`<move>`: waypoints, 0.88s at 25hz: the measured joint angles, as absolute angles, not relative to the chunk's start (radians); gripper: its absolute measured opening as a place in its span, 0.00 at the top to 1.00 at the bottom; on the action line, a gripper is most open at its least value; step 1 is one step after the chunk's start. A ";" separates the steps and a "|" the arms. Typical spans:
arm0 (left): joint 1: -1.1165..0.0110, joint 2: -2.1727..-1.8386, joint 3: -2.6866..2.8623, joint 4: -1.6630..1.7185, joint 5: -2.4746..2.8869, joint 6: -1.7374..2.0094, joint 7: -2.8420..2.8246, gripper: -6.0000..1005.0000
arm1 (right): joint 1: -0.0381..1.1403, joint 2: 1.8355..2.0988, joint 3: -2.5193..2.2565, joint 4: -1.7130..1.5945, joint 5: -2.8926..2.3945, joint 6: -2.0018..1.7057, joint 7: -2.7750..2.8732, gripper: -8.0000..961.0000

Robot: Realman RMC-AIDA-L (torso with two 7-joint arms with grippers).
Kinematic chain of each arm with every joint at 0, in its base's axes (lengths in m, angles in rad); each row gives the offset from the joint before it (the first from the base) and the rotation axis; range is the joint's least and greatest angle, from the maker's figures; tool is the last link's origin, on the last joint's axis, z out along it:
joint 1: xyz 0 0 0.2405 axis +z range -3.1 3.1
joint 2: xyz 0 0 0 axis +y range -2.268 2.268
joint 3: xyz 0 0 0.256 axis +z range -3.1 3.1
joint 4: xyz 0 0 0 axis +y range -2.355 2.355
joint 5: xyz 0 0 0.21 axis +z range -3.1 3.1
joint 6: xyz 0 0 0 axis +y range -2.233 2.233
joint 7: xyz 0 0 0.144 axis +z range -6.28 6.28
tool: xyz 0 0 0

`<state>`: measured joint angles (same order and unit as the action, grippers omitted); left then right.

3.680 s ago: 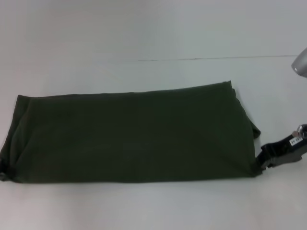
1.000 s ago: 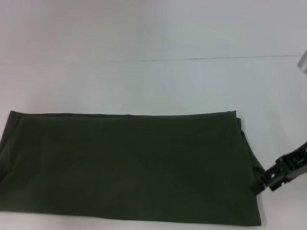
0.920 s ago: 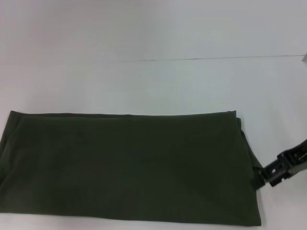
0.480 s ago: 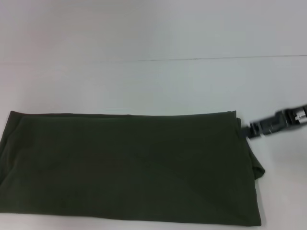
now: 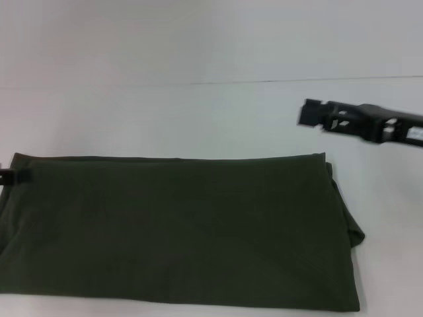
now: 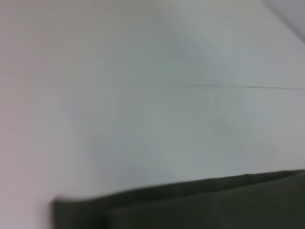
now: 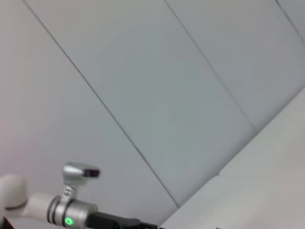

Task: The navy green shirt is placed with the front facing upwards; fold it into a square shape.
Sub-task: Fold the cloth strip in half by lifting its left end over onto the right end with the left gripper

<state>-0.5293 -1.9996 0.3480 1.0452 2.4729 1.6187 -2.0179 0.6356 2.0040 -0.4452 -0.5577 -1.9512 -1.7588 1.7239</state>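
Your navy green shirt lies flat as a long band on the white table, along the table's near edge, with plain green fabric showing and no lettering or collar visible. Its long axis runs from the table's left side to its right side, so to reach a square it most likely needs one short end carried over toward the other.

Your right gripper hangs in the air above bare table, beyond the band's far edge and near its right end, apart from the cloth and holding nothing. I cannot tell from any view whether its jaws stand open or closed.

Your left gripper shows only as a dark sliver at the band's far left corner, at or just beside the cloth; whether it touches or grips the fabric cannot be made out. The left wrist view shows that corner of the shirt lying flat.

So each arm sits nearer its own short end. The right end's edge is slightly bunched, so expect some slack there.
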 joint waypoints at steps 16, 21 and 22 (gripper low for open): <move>-0.410 -2.072 0.349 1.072 2.132 1.751 -1.524 0.14 | 0.690 2.097 -0.736 -0.417 -1.943 -1.424 1.161 0.19; -0.376 -2.103 0.339 1.098 2.120 1.716 -1.566 0.14 | 0.677 2.096 -0.800 -0.403 -1.944 -1.371 1.102 0.19; -0.370 -2.109 0.339 1.110 2.122 1.708 -1.584 0.14 | 0.671 2.095 -0.807 -0.405 -1.943 -1.367 1.100 0.19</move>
